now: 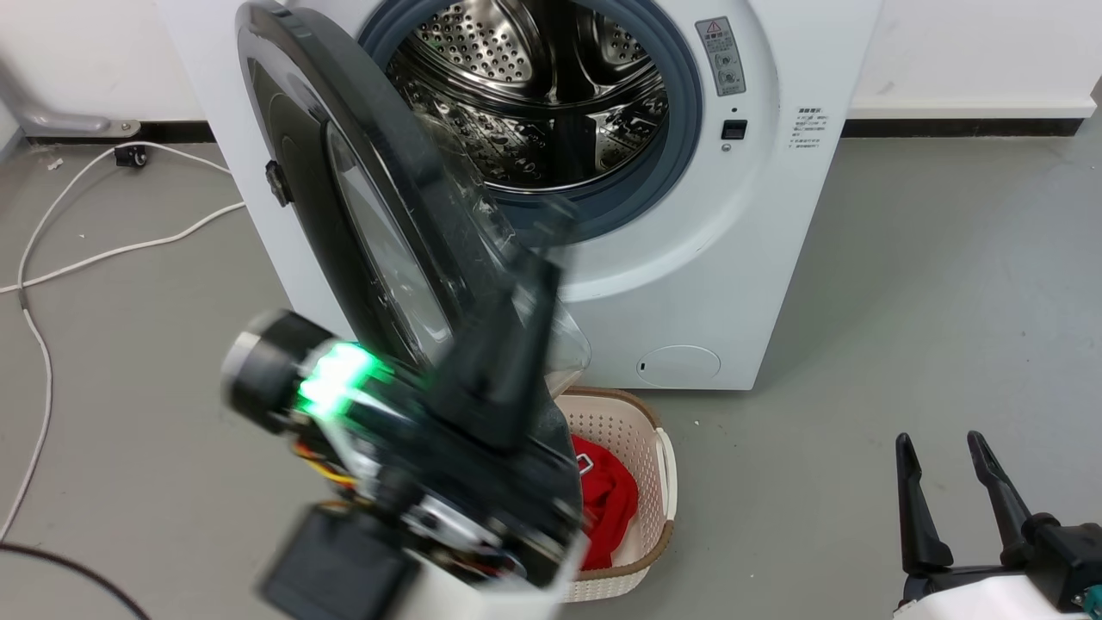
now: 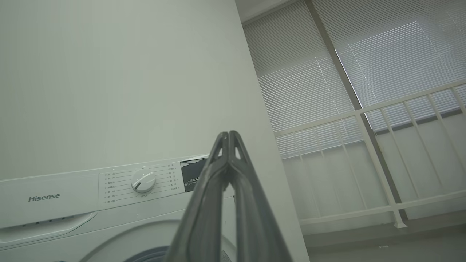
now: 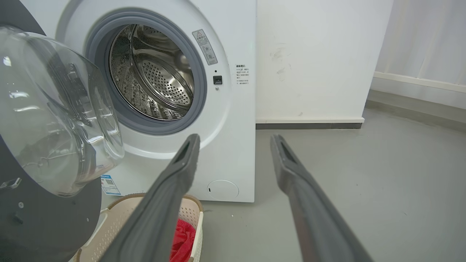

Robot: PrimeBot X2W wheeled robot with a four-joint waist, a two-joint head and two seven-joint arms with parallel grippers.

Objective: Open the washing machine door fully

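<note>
One washing machine door (image 1: pixel 370 198), ajar (basket (image 1: pixel 616 422) beneath)

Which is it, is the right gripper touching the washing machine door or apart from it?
Apart. The head view shows the right gripper low at the right, with bare floor between it and the washing machine door.

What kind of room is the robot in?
Probably a laundry corner: a white front-loading washing machine with its door open, a laundry basket holding red cloth, and a bare grey floor.
</note>
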